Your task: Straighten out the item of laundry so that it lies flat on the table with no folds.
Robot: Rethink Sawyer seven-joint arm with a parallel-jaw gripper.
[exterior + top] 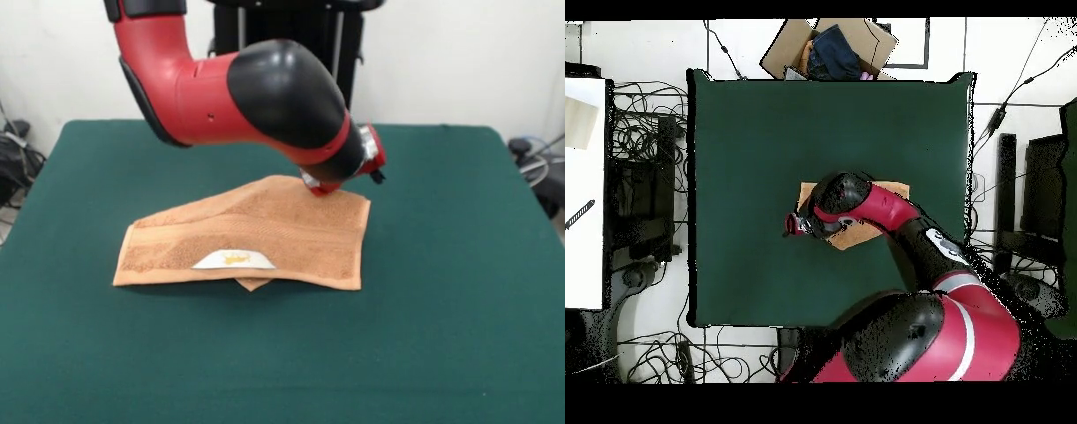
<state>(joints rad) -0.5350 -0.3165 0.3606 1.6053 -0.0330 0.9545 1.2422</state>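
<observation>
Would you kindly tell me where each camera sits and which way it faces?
Front view: across the table, raised and slanting down, facing the robot; the red and black arm comes down to the towel's far corner.
Overhead view: above, looking straight down; base at the bottom, arm reaching up over the towel, hand at its left edge.
Shared: towel, table, arm.
</observation>
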